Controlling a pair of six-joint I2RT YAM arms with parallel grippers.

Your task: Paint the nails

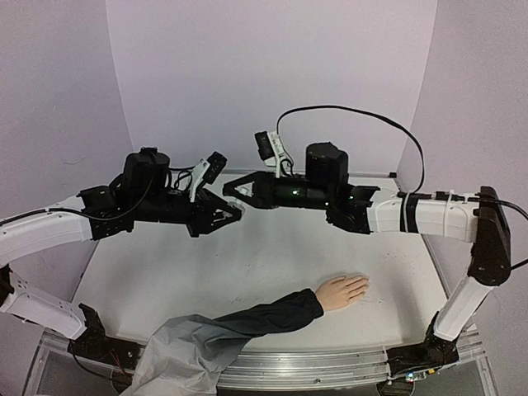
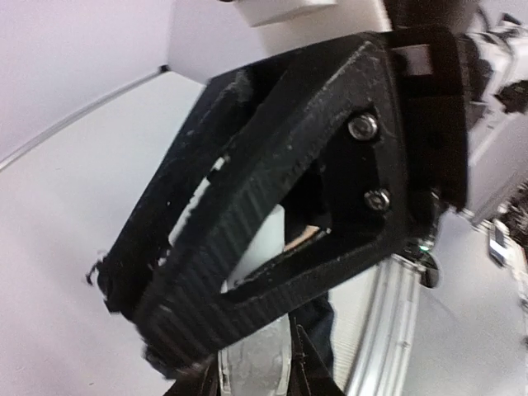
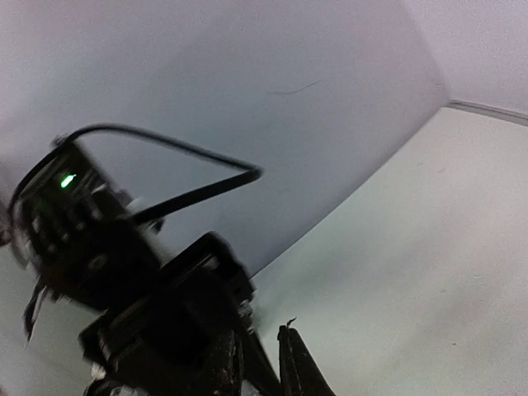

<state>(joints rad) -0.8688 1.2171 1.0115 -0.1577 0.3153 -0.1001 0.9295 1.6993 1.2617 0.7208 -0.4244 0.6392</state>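
The pale peach mannequin hand (image 1: 341,291) lies flat at the front right of the table, in a dark navy sleeve (image 1: 264,318). Its nails (image 1: 363,285) are skin-toned and barely distinguishable. Both arms are raised over the table's middle, tips almost touching. My left gripper (image 1: 233,212) is shut on a small clear whitish item (image 2: 257,363), which sits between its fingers (image 2: 307,373). My right gripper (image 1: 228,191) points left just above it and fills the left wrist view (image 2: 165,322). Its fingers (image 3: 299,367) stand close together, and what is between them cannot be made out.
A grey cloth (image 1: 181,351) trails from the sleeve over the front edge. The metal front rail (image 1: 330,361) runs along the near side. Lilac walls (image 1: 272,74) close in the back and both sides. The white tabletop (image 1: 272,256) lies below the raised grippers.
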